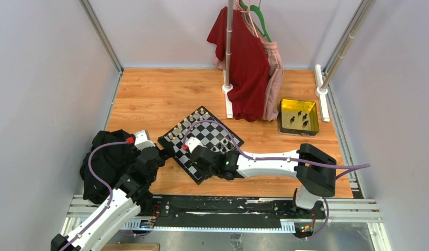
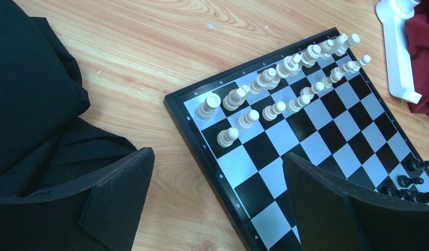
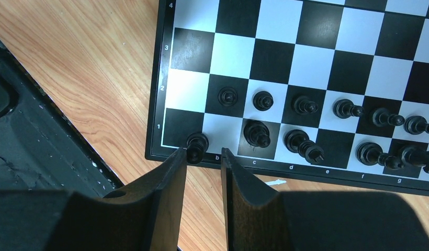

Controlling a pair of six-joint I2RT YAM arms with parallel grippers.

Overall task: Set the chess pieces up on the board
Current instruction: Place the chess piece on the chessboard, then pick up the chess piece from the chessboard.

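My right end effector [image 3: 202, 157] has its fingers a little apart and holds nothing. A black piece [image 3: 196, 146] stands just past my tips, close by one finger, at the corner of the board [image 3: 159, 78]. If I pull away crooked, I could knock it over.

On the board [image 3: 154, 104] rim — numbers 1–4, letters b–g
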